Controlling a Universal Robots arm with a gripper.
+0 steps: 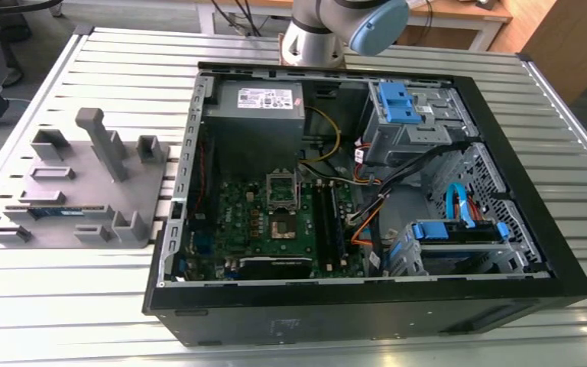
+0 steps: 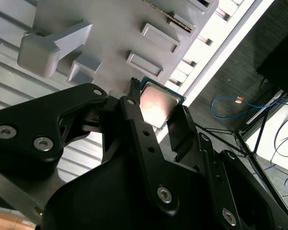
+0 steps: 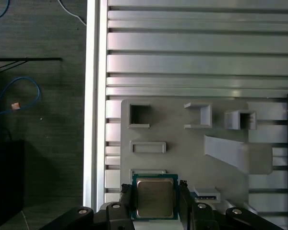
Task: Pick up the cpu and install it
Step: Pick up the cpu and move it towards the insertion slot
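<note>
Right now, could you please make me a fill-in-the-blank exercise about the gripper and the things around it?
1. In both wrist views the cpu sits between the two ____ of the gripper.
2. The fixture tray behind the cpu is ____ in colour.
3. In the exterior view, the drive brackets inside the computer case are ____.

Missing words: fingers; grey; blue.

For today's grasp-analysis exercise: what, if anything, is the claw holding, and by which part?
The cpu, pinched by its two opposite side edges between the claw fingers.
</note>
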